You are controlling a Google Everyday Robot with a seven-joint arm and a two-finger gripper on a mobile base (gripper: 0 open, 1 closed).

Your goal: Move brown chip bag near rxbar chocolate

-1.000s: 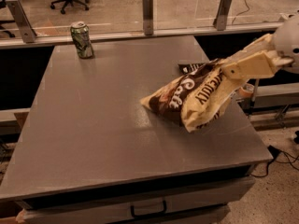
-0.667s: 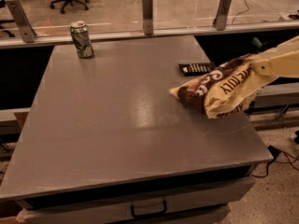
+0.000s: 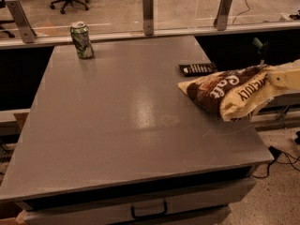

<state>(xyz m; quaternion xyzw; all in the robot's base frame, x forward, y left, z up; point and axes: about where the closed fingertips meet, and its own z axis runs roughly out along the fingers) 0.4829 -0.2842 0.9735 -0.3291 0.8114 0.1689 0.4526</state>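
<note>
At the right edge of the bench (image 3: pixel 117 125), my tool (image 3: pixel 281 78) grips the brown chip bag (image 3: pixel 225 90), which has swung rightward to just beside the rxbar chocolate (image 3: pixel 198 69); I judge release comes next.

The large crinkly dark-brown and cream-yellow chip bag (image 3: pixel 229 90) has been carried rightward from the middle-right of the grey tabletop (image 3: pixel 131 116) to its right edge, where its cream end is now seen past the rim. Its steeper tilt has been flattened into a lengthwise lie, brown end pointing left. The small flat black bar wrapper (image 3: pixel 198 69), partly covered by the bag a second ago, has been fully uncovered and is now found just behind the bag's brown end. The cream-coloured gripper (image 3: pixel 281 78) has been drawn back rightward and lower, so that only a short part is left showing at the right border.
</note>
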